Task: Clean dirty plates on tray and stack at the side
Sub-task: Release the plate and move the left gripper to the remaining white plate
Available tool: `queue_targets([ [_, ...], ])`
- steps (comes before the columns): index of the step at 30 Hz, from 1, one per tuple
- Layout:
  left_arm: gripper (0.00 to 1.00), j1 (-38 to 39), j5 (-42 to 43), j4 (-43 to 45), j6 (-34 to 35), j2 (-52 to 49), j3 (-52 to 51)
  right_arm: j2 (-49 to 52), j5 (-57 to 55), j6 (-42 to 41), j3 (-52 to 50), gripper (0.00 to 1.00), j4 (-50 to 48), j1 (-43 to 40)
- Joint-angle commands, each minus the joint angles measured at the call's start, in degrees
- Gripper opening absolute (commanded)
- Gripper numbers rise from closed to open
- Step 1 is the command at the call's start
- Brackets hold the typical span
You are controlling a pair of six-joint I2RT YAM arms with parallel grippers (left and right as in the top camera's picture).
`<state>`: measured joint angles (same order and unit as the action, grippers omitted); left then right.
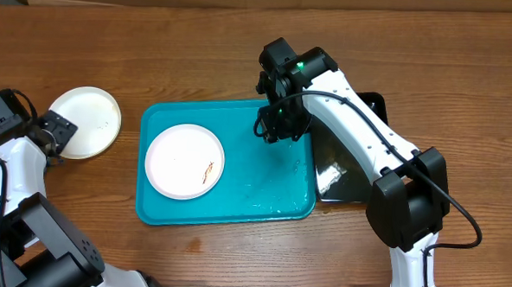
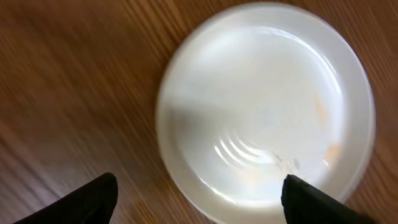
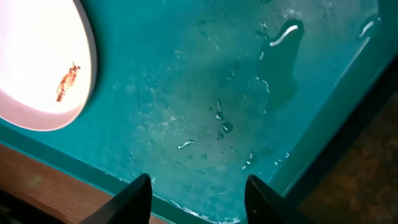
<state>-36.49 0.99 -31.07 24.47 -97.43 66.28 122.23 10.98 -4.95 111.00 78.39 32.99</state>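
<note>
over the tray point(image 1: 275, 199), right half, my right pincer point(image 3: 198, 194) hangs open, holding nothing. smeared plate point(image 1: 184, 161) lies on the tray to its left; this arm judged nearer.

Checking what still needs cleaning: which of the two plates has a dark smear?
The plate on the turquoise tray: a reddish-brown streak sits near its right edge. The other plate, left of the tray, shows none that dark.
</note>
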Motion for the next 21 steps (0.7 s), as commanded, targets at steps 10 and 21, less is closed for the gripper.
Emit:
queue_targets([
  [10,0.71,8.46,20.79,-19.91,-8.96,1.75,2.16,-1.36,-2.62,-1.73,-0.17,0.56,5.07,-2.56],
  [21,0.69,23.80,4.31,-23.12,-10.27,1.66,0.17,-1.38,-2.60,-2.80,-0.20,0.56,6.84,-5.70],
])
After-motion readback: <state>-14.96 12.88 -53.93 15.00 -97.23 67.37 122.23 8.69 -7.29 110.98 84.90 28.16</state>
